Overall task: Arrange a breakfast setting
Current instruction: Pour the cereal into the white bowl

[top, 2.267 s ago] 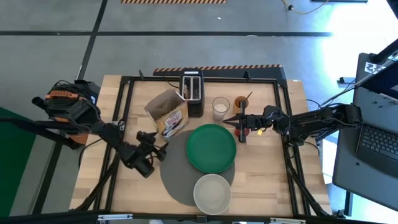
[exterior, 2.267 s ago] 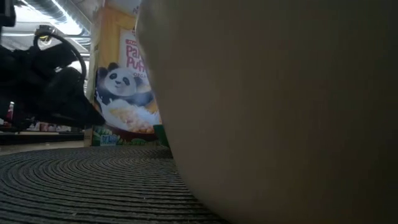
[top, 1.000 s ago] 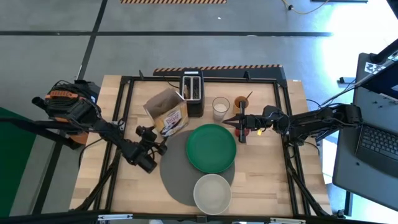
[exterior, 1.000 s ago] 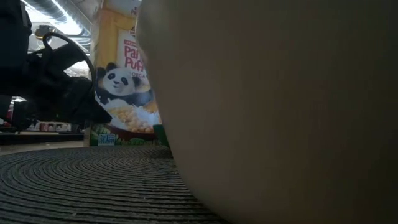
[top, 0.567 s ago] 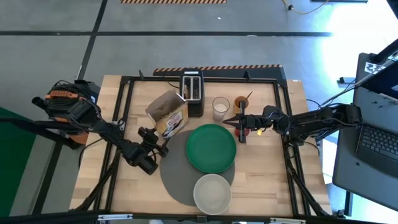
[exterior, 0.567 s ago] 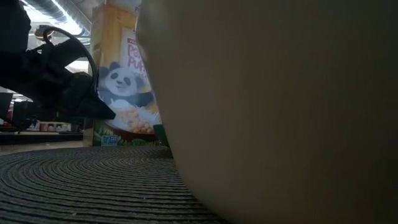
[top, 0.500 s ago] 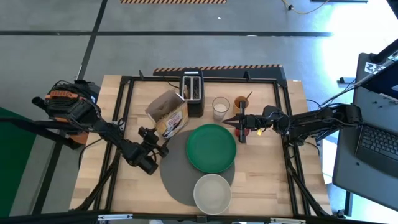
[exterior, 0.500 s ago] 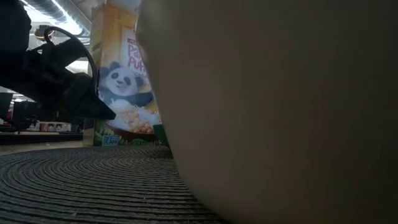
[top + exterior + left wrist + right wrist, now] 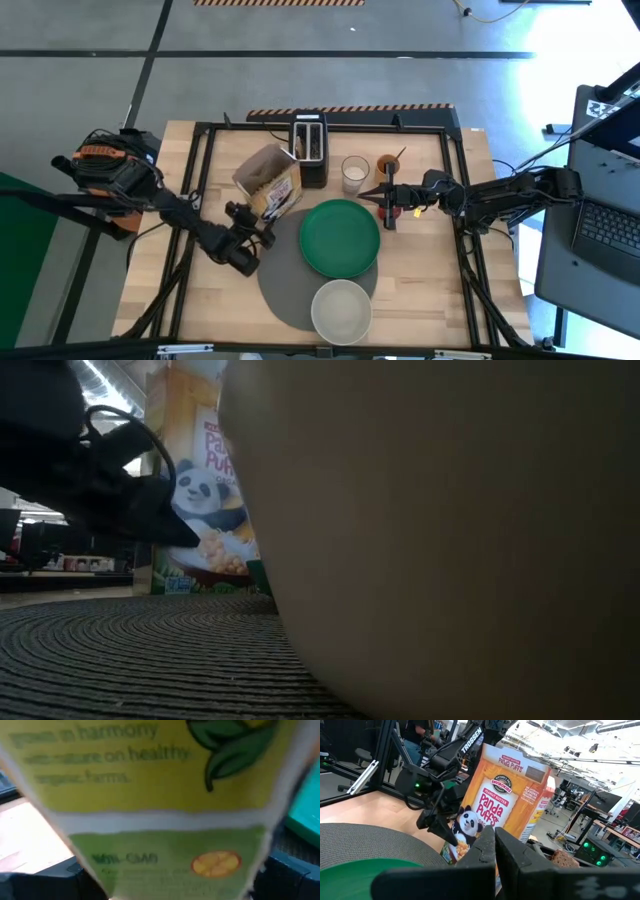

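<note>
The mat (image 9: 290, 270) lies near the front edge of the tabletop, about mid-width; soft and woven, it would drag or fold if pulled, so it is best left flat. On its back right part sits the plate (image 9: 340, 238), on its front part the bowl (image 9: 341, 311), both empty; each looks rigid and smooth, so a rim pinch would be the surest hold, taken level.

The cereal box (image 9: 268, 182) stands just behind the mat's back left edge, beside the toaster (image 9: 309, 148), top flaps open; it is thin card, light and easily crushed, top-heavy once tilted, and the contents will shift; the narrow side walls low down give the firmest purchase. The left gripper (image 9: 258, 232) is at that lower front corner; in the left wrist view the box's side panel fills the space between its fingers (image 9: 287, 872), which appear spread to either side of it, though contact cannot be confirmed.

The right gripper (image 9: 385, 205) waits just right of the plate, its fingers pressed together with nothing between them.
</note>
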Tool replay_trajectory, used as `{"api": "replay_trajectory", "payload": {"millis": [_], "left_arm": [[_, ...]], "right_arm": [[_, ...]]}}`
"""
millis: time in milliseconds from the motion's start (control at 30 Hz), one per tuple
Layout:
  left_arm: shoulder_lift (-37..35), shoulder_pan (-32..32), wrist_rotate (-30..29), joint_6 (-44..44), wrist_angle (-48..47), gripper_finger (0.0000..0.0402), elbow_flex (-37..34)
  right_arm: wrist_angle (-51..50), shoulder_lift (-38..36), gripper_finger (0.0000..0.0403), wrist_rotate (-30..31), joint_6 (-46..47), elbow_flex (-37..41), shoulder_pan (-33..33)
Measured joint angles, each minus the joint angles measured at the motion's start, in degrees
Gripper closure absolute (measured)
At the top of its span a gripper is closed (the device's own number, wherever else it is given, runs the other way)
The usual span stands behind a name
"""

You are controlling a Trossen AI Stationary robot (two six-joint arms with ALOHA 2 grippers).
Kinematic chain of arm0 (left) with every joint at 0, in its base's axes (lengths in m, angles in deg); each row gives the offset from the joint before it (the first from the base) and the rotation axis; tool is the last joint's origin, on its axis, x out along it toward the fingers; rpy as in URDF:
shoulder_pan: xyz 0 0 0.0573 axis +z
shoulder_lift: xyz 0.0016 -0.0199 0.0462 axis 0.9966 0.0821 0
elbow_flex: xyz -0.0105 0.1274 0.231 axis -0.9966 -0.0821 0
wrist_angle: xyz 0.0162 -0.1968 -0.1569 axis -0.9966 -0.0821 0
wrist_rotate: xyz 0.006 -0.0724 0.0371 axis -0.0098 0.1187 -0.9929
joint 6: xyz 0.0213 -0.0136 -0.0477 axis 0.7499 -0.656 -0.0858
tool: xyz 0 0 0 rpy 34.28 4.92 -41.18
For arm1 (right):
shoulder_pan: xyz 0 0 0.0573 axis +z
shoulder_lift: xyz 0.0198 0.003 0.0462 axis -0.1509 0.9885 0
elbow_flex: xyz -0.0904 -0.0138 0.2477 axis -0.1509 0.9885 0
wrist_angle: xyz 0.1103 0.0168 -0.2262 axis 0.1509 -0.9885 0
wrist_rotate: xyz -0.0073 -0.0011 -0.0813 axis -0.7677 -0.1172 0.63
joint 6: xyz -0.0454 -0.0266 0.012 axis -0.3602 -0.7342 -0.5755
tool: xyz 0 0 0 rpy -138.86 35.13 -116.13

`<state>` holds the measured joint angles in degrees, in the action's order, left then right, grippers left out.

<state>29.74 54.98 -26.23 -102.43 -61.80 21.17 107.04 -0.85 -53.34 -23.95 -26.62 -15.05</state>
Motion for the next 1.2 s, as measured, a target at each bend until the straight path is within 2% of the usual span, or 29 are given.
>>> {"api": "replay_trajectory", "payload": {"millis": [400,667,1000,1200], "left_arm": [[0.0,2.2,0.9,0.0,0.8,0.0044,0.0],[0.0,2.3,6.8,0.1,1.0,0.0044,0.0],[0.0,2.3,4.8,-0.1,1.6,0.0044,0.0],[0.0,2.3,0.9,6.1,4.8,0.0044,0.0]], "right_arm": [[-0.1,0.0,0.0403,0.0,-0.3,0.0,0.0],[-0.4,0.0,0.0403,0.0,-0.4,0.0,0.0],[-0.6,0.0,0.0403,0.6,-0.4,0.0,0.0],[-0.8,0.0,0.0403,0.6,-0.4,0.0,0.0]]}}
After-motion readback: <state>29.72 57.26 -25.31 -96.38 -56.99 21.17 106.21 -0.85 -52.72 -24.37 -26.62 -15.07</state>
